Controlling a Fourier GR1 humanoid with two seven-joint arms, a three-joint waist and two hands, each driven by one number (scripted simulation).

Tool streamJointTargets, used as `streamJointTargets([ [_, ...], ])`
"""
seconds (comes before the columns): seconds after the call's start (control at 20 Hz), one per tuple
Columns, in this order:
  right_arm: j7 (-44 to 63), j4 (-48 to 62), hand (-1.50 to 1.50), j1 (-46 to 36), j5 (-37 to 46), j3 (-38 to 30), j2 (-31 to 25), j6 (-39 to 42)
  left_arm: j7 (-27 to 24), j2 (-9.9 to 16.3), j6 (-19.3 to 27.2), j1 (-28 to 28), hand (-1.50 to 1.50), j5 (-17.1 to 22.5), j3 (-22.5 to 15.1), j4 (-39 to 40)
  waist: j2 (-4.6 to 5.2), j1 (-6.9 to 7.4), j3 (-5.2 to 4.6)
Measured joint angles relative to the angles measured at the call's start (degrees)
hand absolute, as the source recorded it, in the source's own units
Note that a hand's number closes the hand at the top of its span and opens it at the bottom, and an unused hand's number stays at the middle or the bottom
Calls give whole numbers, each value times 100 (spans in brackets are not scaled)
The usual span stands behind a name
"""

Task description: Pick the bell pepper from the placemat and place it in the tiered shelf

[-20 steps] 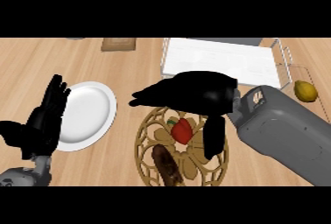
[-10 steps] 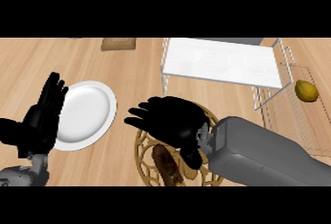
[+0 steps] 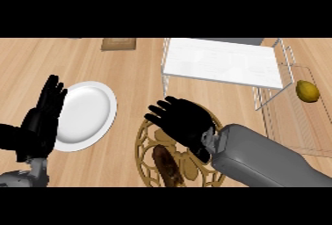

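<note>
Head view: right hand [image 3: 183, 123] lying over round placemat [image 3: 148, 151], fingers spread, palm down. Bell pepper hiding under hand; cannot tell which way it is pointing. Brown thing [image 3: 167, 162] lying on placemat. Second ago, red pepper was showing. Left hand [image 3: 44, 116] resting open beside white plate [image 3: 88, 115]. Tiered shelf [image 3: 224, 63] standing behind on surface [image 3: 136, 74]. Lemon [image 3: 307, 91] sitting right.

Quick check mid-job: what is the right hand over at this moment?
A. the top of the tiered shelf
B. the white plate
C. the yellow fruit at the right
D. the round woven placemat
D: the right hand is spread over the upper part of the round woven placemat, apart from the white plate and below the tiered shelf.
</note>
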Motion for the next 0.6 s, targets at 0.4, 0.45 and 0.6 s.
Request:
streamJointTargets([
  [0.4,-821,521,-150,427,906,-326,255,-101,158,-209,-122,15,0,-252,109,-101,4,3,0],
  [0.45,-958,664,-150,443,1018,-375,265,-152,153,-258,-123,-4,0,-301,98,-79,4,4,0],
  [0.6,-1211,957,-150,481,1315,-482,424,-149,44,-301,-268,111,0,-305,214,-61,5,9,0],
])
